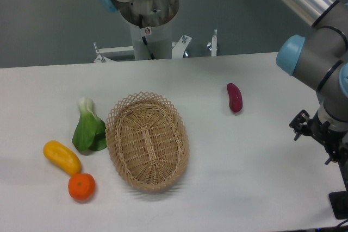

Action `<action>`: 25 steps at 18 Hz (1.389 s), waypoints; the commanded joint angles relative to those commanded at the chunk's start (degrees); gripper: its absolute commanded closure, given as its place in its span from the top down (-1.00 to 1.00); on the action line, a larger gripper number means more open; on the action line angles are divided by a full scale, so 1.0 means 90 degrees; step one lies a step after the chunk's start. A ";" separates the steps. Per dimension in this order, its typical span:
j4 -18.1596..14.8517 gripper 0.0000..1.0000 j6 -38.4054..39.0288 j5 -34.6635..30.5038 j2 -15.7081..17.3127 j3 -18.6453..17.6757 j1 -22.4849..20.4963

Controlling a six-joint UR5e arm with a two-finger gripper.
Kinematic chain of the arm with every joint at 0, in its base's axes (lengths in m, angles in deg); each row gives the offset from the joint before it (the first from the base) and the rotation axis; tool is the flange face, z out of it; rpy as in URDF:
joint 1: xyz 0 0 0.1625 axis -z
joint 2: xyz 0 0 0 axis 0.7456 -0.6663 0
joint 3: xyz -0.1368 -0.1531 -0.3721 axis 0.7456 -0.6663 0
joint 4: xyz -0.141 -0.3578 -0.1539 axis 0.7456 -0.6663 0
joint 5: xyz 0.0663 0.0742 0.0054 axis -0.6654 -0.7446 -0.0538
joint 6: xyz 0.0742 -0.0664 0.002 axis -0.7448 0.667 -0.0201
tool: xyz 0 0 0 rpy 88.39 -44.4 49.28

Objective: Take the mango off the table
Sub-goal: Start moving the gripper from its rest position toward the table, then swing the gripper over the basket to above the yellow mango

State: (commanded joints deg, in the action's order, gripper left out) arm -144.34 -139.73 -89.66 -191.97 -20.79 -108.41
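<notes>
End effector (341, 206) cropped at right edge.

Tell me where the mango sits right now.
The mango lies on the table near the picture's lower left, just above the orange and left of the bok choy.

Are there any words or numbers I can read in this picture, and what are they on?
No readable text anywhere.
Small white tag with a red mark on the grey metal robot base column: too small and blurred to read.
The yellow oblong mango, round orange fruit and woven wicker basket carry no labels.
</notes>
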 joint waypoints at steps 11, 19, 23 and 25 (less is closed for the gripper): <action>0.0020 1.00 0.0204 0.0039 0.0068 -0.0146 0.0078; 0.0020 1.00 0.0996 0.0137 0.0361 -0.0585 0.0361; 0.0010 1.00 0.1492 0.0195 0.0624 -0.0898 0.0595; 0.0029 1.00 0.1854 0.0283 0.0819 -0.1190 0.0868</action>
State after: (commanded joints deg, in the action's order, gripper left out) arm -144.08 -123.05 -87.11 -184.60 -31.50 -100.60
